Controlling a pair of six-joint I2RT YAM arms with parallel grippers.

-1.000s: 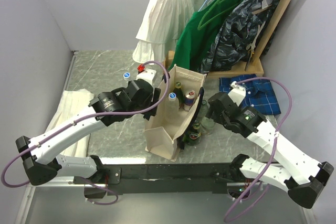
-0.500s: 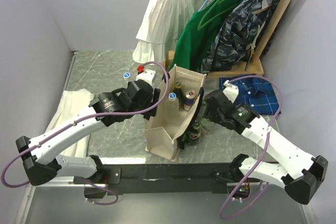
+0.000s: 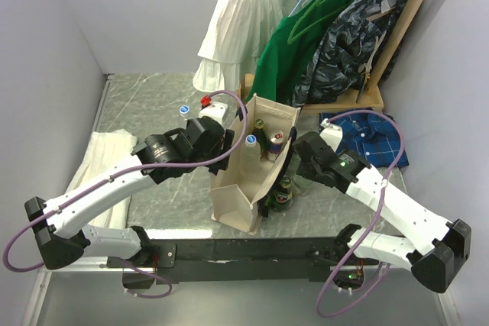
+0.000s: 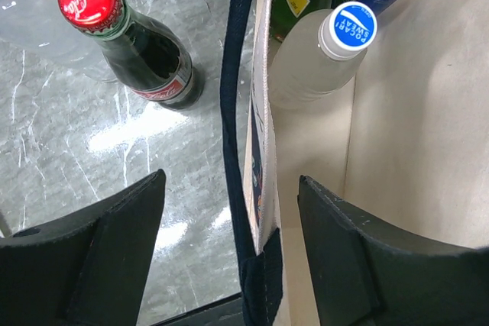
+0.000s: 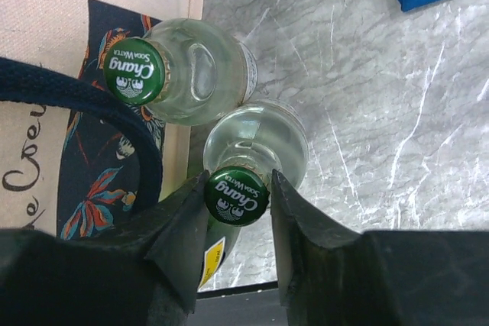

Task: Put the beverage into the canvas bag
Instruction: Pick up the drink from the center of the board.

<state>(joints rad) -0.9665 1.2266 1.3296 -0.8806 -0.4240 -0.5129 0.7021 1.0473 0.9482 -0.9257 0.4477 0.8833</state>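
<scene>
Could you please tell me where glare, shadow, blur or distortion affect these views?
Left wrist: white glare patches lie on the marble table beside the cola bottle, and the black left fingers show hardly any detail. Right wrist: the green bottle caps are sharp, while the right fingers are underexposed. Top external: the light is even and the shadows soft, and the wide-angle view makes the walls lean outward.

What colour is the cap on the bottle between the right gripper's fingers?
Green cap with white lettering, best in right wrist view.
</scene>
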